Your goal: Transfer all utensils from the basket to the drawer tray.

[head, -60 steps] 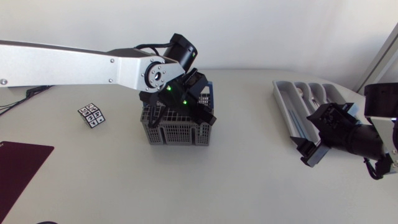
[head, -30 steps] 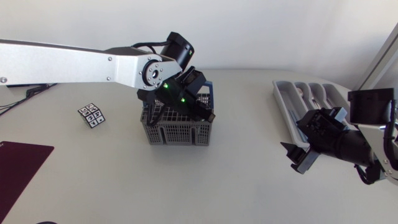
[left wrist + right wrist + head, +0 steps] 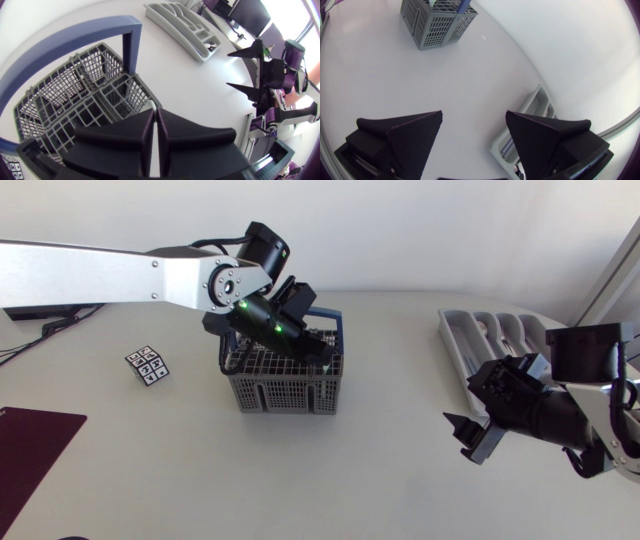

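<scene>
The grey mesh basket point(image 3: 285, 383) with a blue handle point(image 3: 75, 45) stands mid-table. My left gripper point(image 3: 325, 355) hangs over its top, fingers pressed together; in the left wrist view the left gripper point(image 3: 154, 132) sits just above the basket's compartments point(image 3: 95, 95), and I cannot tell if anything thin is pinched. The grey drawer tray point(image 3: 500, 345) lies at the right. My right gripper point(image 3: 462, 438) is open in front of the tray, over bare table. In the right wrist view the right gripper point(image 3: 475, 130) holds nothing, with the basket point(image 3: 437, 20) far ahead and the tray point(image 3: 530, 117) beside it.
A small black-and-white patterned cube point(image 3: 148, 365) lies left of the basket. A dark maroon mat point(image 3: 30, 450) covers the front left corner. A light utensil point(image 3: 490, 330) rests in one tray compartment.
My left gripper has shut and lifted back and left over the basket. My right arm has swung left, away from the tray's near end, staying open.
</scene>
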